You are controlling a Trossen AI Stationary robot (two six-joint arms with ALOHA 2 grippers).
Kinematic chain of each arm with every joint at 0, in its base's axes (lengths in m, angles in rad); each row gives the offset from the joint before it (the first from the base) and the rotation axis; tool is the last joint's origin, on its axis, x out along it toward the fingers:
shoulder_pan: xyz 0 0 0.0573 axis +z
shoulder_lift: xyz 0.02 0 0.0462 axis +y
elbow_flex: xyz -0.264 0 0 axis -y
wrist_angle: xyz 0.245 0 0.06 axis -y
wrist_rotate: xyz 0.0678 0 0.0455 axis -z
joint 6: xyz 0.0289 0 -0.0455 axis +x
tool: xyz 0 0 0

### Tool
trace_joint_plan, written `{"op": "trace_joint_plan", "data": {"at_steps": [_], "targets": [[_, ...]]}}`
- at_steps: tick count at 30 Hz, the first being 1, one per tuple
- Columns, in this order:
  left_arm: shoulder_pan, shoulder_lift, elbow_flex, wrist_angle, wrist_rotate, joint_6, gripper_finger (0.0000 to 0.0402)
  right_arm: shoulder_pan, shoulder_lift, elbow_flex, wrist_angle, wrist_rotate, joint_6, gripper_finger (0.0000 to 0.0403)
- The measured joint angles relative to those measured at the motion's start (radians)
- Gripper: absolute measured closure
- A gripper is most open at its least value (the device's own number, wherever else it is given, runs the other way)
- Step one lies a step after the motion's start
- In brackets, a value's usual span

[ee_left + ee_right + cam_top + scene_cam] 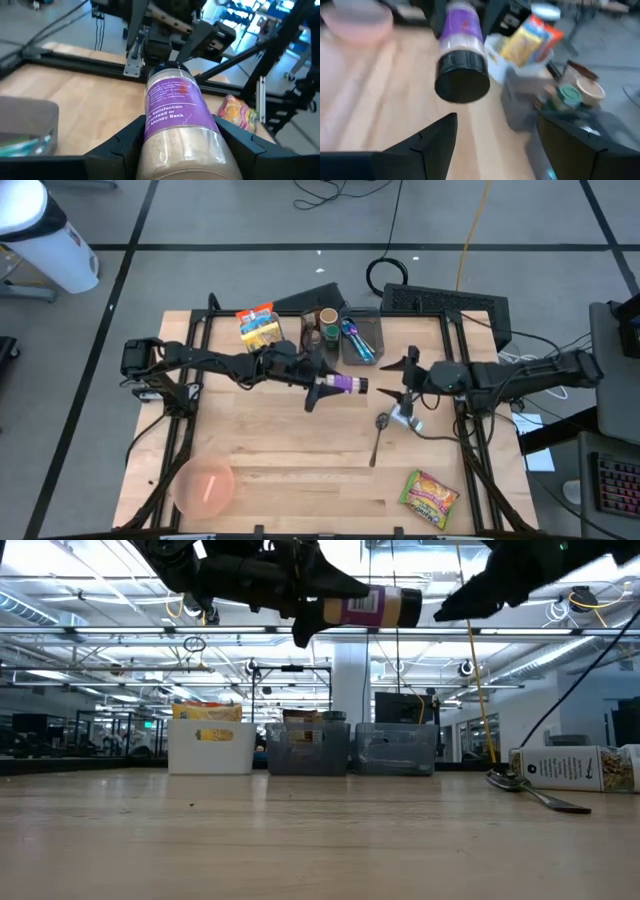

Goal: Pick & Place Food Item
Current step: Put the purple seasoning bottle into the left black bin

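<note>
The food item is a spice jar [347, 385] with a purple label and a black cap. It hangs level above the table's middle with my left gripper [322, 387] shut on it. Its cap [462, 82] points toward the table's right side. My right gripper [400, 375] stands open a short way to the right of the cap, facing it and touching nothing. In the low view the jar [372, 608] hangs high over the tabletop. My left gripper pinches the jar's clear lower body [176, 145], below the purple label, between its two fingers [125, 145]. The fingers come nearly level from the table's left and lie along the jar. The jar is lifted clear and lies level, cap end away from the gripper.
A spoon [378, 435] and a lying bottle [405, 418] rest right of the middle. A snack pack [430, 495] lies near the front right and a pink bowl [205, 485] at the front left. A white bin [260, 330] and grey bins [360, 335] line the far edge.
</note>
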Motion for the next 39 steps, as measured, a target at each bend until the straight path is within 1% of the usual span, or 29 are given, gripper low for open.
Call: {"op": "trace_joint_plan", "data": {"at_steps": [5,7,10,13,16,17,19,23,25,29,32,36,39], "targets": [[-0.019,0.000,0.000,0.008,-0.001,0.149,0.0214,0.000,-0.062,-0.231,0.446,-0.103,0.051,0.0138],[-0.031,0.000,0.000,0.006,-0.003,0.212,0.0212,0.000,-0.065,-0.325,0.672,-0.148,0.090,0.0139],[-0.054,0.000,0.000,0.007,-0.014,0.316,0.0206,0.000,-0.059,-0.461,0.988,-0.178,0.170,0.0140],[-0.087,0.000,0.000,0.007,-0.099,0.398,0.0206,0.000,-0.048,-0.582,1.232,-0.177,0.284,0.0140],[-0.118,0.000,0.000,0.006,-0.183,0.476,0.0210,0.000,-0.027,-0.649,1.393,-0.147,0.402,0.0140],[-0.126,0.000,0.000,0.006,-0.200,0.497,0.0210,0.000,-0.021,-0.652,1.410,-0.131,0.442,0.0139],[-0.138,0.000,0.011,-0.003,-0.220,0.516,0.0209,0.000,0.005,-0.641,1.381,-0.124,0.494,0.0139],[-0.145,0.000,0.048,-0.035,-0.224,0.517,0.0205,0.000,0.059,-0.594,1.348,-0.126,0.500,0.0139],[-0.145,0.000,0.057,-0.060,-0.235,0.522,0.0208,-0.001,0.092,-0.570,1.301,-0.131,0.497,0.0139],[-0.145,0.000,0.074,-0.107,-0.259,0.556,0.0215,-0.009,0.131,-0.493,1.284,-0.181,0.475,0.0139],[-0.149,0.000,0.099,-0.175,-0.297,0.572,0.0213,-0.031,0.151,-0.443,1.205,-0.232,0.474,0.0139],[-0.166,0.000,0.140,-0.276,-0.370,0.610,0.0205,-0.071,0.174,-0.388,1.121,-0.287,0.498,0.0139],[-0.188,0.000,0.167,-0.339,-0.441,0.649,0.0207,-0.103,0.200,-0.385,1.089,-0.337,0.555,0.0139]]}}
